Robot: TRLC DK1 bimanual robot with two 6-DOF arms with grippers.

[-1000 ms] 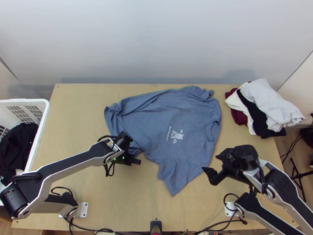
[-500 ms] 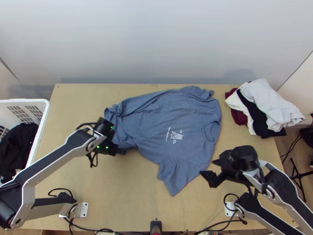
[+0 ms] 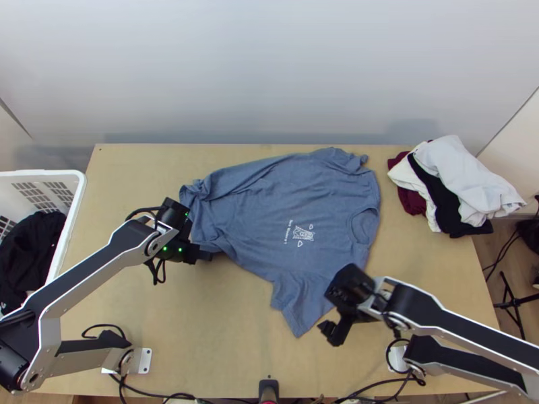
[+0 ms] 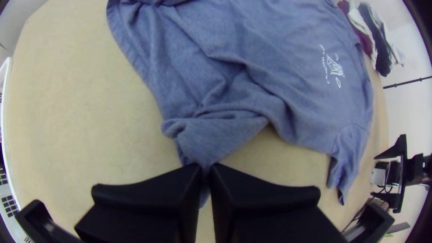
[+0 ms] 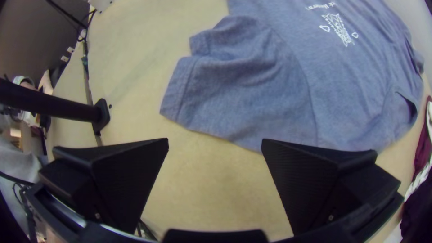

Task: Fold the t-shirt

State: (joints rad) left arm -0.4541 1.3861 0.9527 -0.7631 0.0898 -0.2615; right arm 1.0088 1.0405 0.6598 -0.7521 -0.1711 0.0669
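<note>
Worktop [image 3: 236,337] carries shirt [image 3: 269,195], neck [image 3: 366,226] right. Left hand [image 4: 207,167] grips its near-left corner; right hand [image 5: 215,140], wide, sits just right of near sleeve [image 3: 296,296].

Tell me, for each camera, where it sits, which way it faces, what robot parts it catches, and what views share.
Top view: high over the table's near edge, looking steeply down on the t-shirt; both arms show.
Right wrist view: on that arm's wrist, facing a sleeve; the open right gripper shows.
Left wrist view: on that arm's wrist, facing the shirt; the left gripper pinches fabric, the right gripper farther off.
Both wrist views share the white print.
</note>
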